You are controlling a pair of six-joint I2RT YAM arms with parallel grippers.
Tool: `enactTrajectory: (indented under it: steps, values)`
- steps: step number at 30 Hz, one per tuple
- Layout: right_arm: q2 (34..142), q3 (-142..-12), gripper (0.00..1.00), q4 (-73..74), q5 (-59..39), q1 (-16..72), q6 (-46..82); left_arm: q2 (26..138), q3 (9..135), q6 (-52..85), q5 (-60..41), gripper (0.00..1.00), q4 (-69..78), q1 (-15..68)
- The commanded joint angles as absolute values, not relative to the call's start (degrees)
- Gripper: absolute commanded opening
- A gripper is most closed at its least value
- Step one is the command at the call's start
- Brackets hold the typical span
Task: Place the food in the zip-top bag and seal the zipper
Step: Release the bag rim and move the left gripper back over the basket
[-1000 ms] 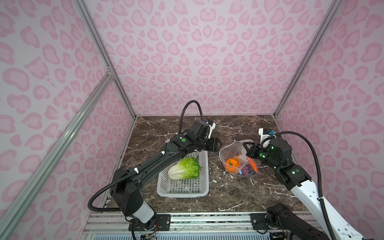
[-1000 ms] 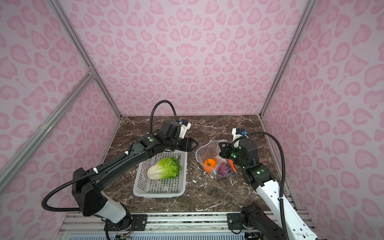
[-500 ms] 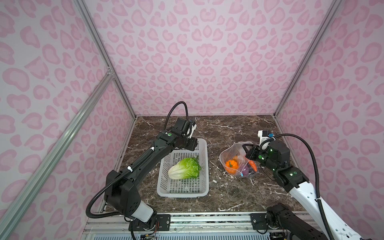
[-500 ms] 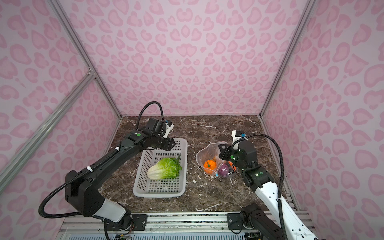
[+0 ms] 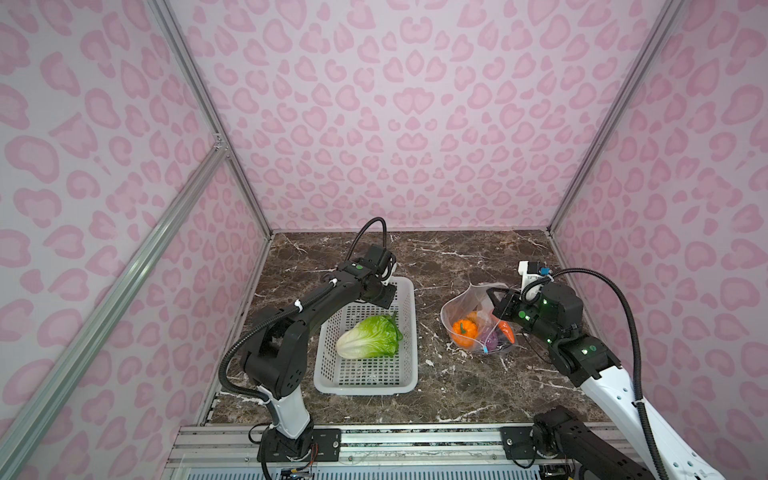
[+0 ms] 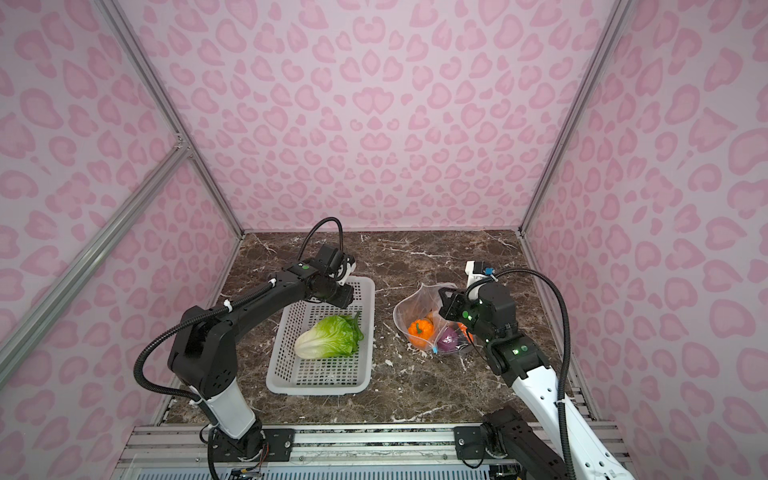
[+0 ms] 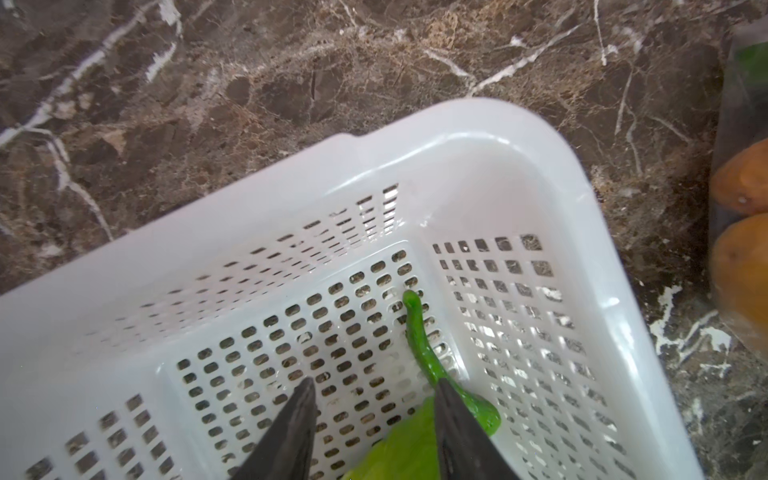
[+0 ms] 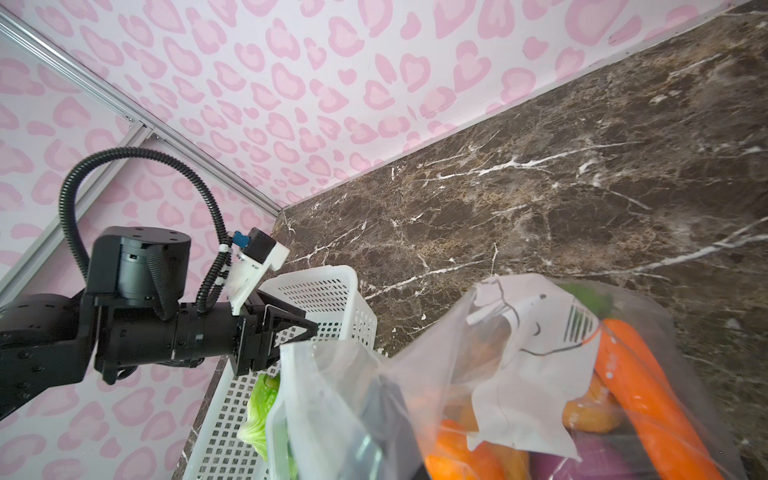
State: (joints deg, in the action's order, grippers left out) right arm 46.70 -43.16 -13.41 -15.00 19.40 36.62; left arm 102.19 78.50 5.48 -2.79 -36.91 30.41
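Observation:
The green-white lettuce head (image 5: 368,336) (image 6: 328,336) lies in the white basket (image 5: 365,388) (image 6: 318,388), with a thin green piece (image 7: 419,340) beside it. My left gripper (image 5: 384,297) (image 6: 345,296) (image 7: 374,384) hangs open over the basket's far end, with nothing between its fingers. The clear zip-top bag (image 5: 469,303) (image 6: 415,305) stands to the right with its mouth gaping. In it are an orange round (image 5: 464,330), a purple onion (image 5: 490,341) and a carrot (image 8: 640,395). My right gripper (image 5: 494,301) (image 6: 446,303) (image 8: 386,419) is shut on the bag's rim. The zipper's blue slider (image 5: 485,350) sits at the bag's near corner.
Dark marble tabletop (image 5: 457,257) is boxed in by pink patterned walls on three sides. Bare marble separates the basket from the bag. An aluminium rail (image 5: 374,440) runs along the front edge, carrying both arm bases.
My left gripper has swung left, away from the bag's mouth, to the basket's far end, and its jaws have narrowed somewhat. The right gripper still holds the bag's rim.

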Motion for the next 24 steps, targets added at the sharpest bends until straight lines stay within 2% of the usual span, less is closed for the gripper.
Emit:
enactTrajectory:
  steps: [1,10,18,22,24]
  values:
    - [46.67,-42.69,0.0,-11.87,-14.62,19.43,36.65,104.07,78.05,5.4,-5.23,0.47,-34.75,31.18]
    - [45.8,-42.32,0.0,-12.74,-14.22,19.39,36.4,109.14,77.79,5.45,-2.66,0.46,-32.74,33.44]
    - [45.49,-42.28,0.0,-13.01,-14.1,19.22,36.3,112.38,77.43,7.03,1.81,0.38,-32.04,34.19]
    - [45.31,-42.35,0.0,-13.27,-14.15,19.25,36.38,113.99,77.43,7.21,2.19,0.37,-31.83,34.54]
    - [45.01,-42.21,0.0,-13.35,-13.98,19.14,36.47,114.74,77.43,7.21,2.47,0.32,-31.86,34.77]
